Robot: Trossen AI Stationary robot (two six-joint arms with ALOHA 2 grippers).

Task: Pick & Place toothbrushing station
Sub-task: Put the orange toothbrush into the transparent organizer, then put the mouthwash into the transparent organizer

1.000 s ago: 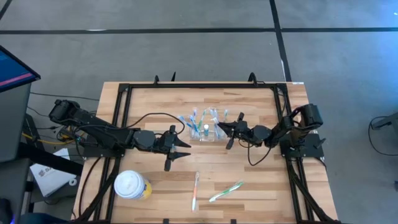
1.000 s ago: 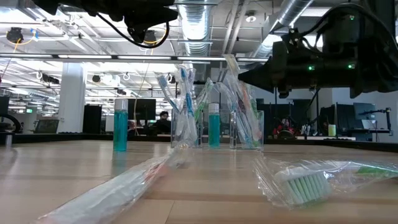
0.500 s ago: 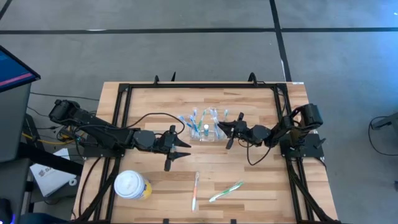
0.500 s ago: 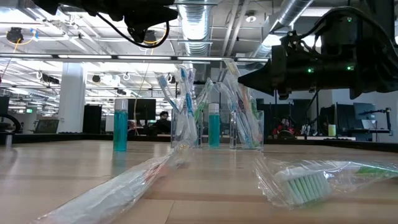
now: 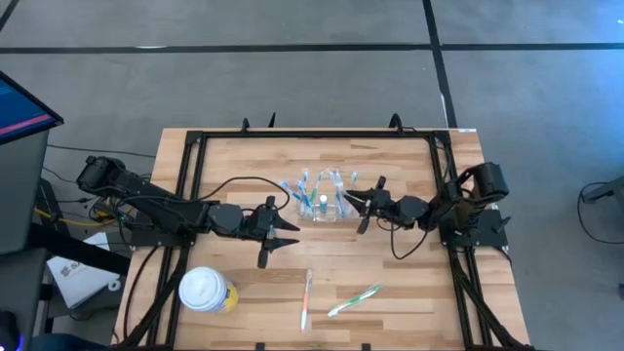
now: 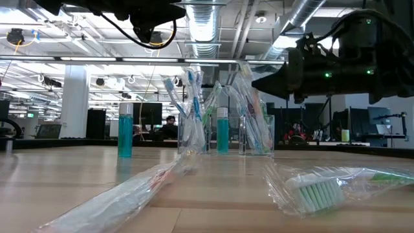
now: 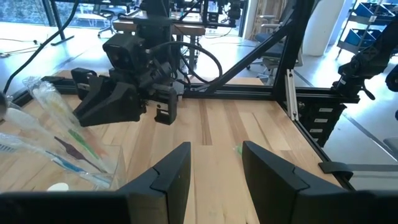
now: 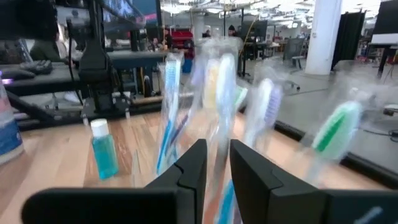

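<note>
The clear holder (image 5: pixel 318 200) stood upright toward the back middle of the wooden table (image 5: pixel 409 283), packed with wrapped toothbrushes leaning outward and a small teal bottle (image 5: pixel 323 203) among them. In the low view the holder (image 6: pixel 223 134) showed its brushes fanned above the rim, with a second teal bottle (image 6: pixel 125 130) standing apart on the picture's left.

The right gripper (image 5: pixel 365 203) hovered just beside the holder on its right side, its fingers spread with a clear gap and nothing between them; whether it touched the holder could not be told. Through the right wrist view the holder's brushes (image 8: pixel 219 93) filled the space just ahead of its fingers (image 8: pixel 193 165).

The left gripper (image 5: pixel 280 237) waited in front of the holder and to its left, fingers apart and empty.

Near the front edge lay a white-lidded yellow cup (image 5: pixel 206 290) and two wrapped toothbrushes, one pinkish (image 5: pixel 306 298) and one green (image 5: pixel 355 299).
</note>
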